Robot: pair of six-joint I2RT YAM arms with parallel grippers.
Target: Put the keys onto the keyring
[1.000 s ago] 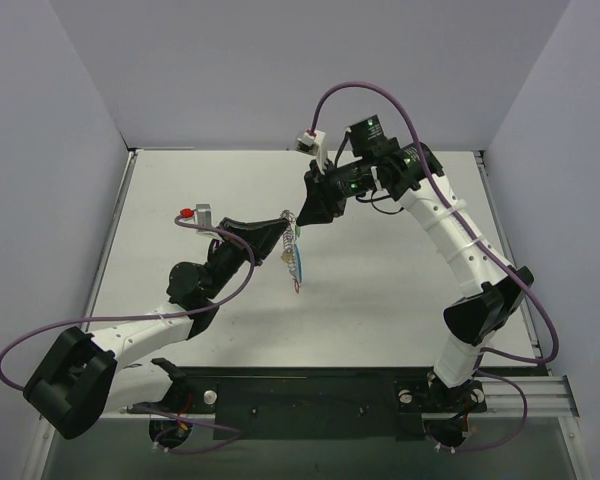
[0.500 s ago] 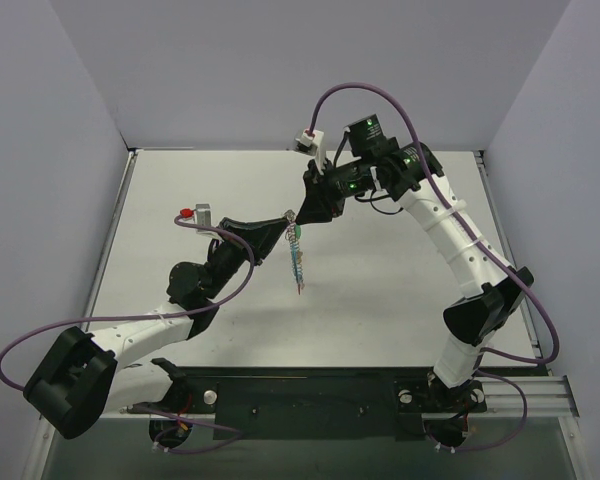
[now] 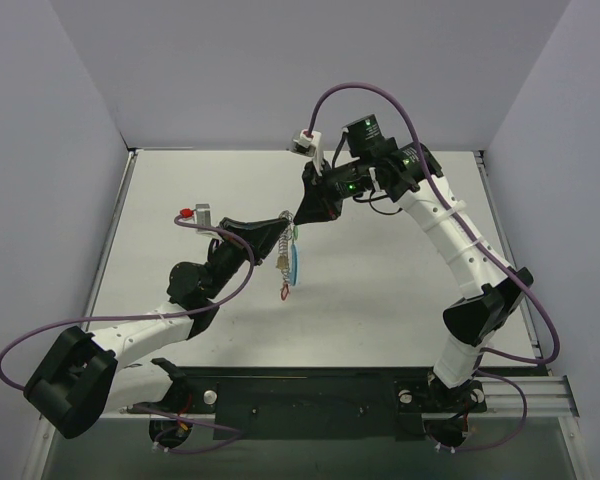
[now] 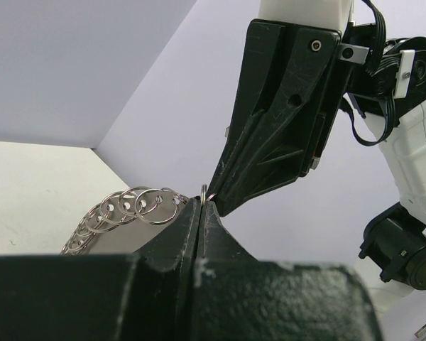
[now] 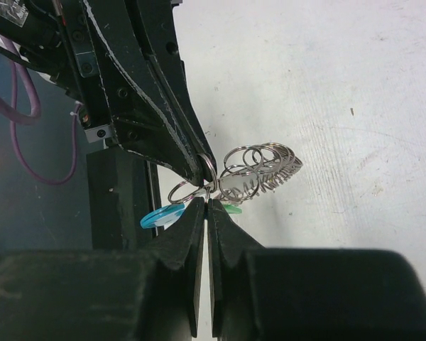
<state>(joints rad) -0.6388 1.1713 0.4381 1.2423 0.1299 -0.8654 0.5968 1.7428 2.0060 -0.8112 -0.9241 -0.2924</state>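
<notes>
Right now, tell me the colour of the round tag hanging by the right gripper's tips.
Light blue; the tag shows best in the right wrist view.

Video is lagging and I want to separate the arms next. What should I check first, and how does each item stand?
1. Grip of left pincer on the keyring: ok.
2. Closure of right pincer, tip against the left tip: ok.
3. Contents of the right pincer: the keyring.
4. Threading of the green key onto the keyring: cannot tell.
5. Clearance of the dangling end from the table: ok.
</notes>
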